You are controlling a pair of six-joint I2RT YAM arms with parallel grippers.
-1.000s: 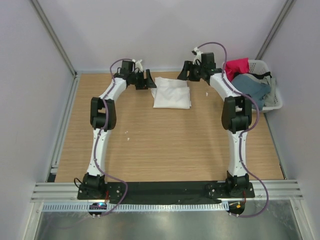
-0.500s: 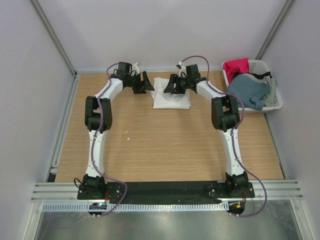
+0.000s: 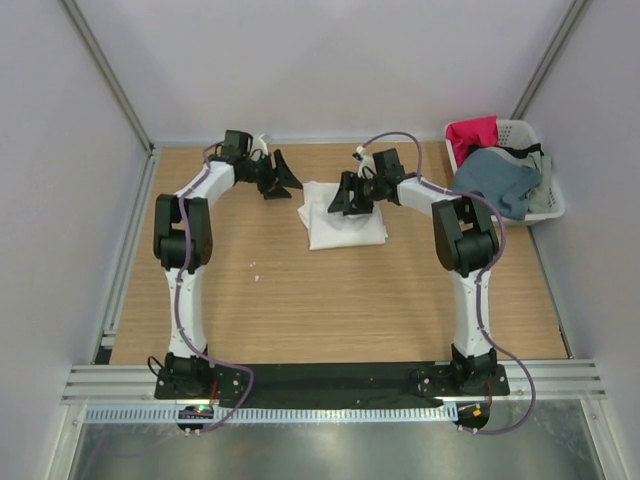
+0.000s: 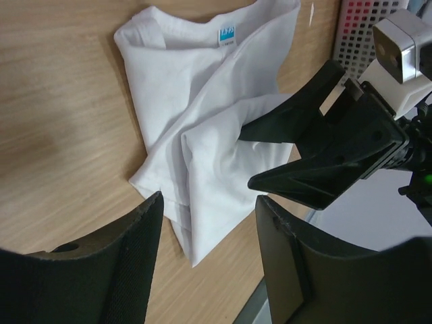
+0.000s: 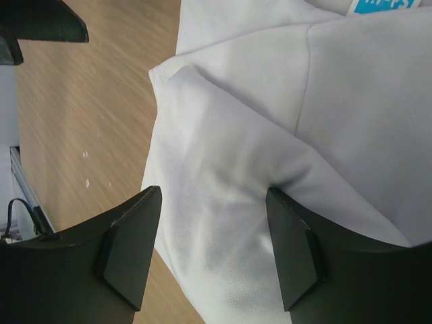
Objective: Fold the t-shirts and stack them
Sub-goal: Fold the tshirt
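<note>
A plain white t-shirt lies folded on the wooden table, its blue neck label at its far edge. My right gripper stands open right over it, and one fingertip dents the cloth. A ridge of white cloth runs between its fingers. My left gripper hovers open just left of the shirt, holding nothing; in the left wrist view its fingers frame the shirt's corner and the right gripper. A red-pink t-shirt and a slate blue t-shirt lie in the basket.
The white slotted basket stands at the table's far right corner. Grey walls close in the back and sides. A metal rail runs along the table's left edge. Small white specks lie on the wood.
My right gripper moved nearer and down onto the white shirt, which shifted nearer and skewed. My left gripper drew back left a little and its jaws narrowed slightly.
</note>
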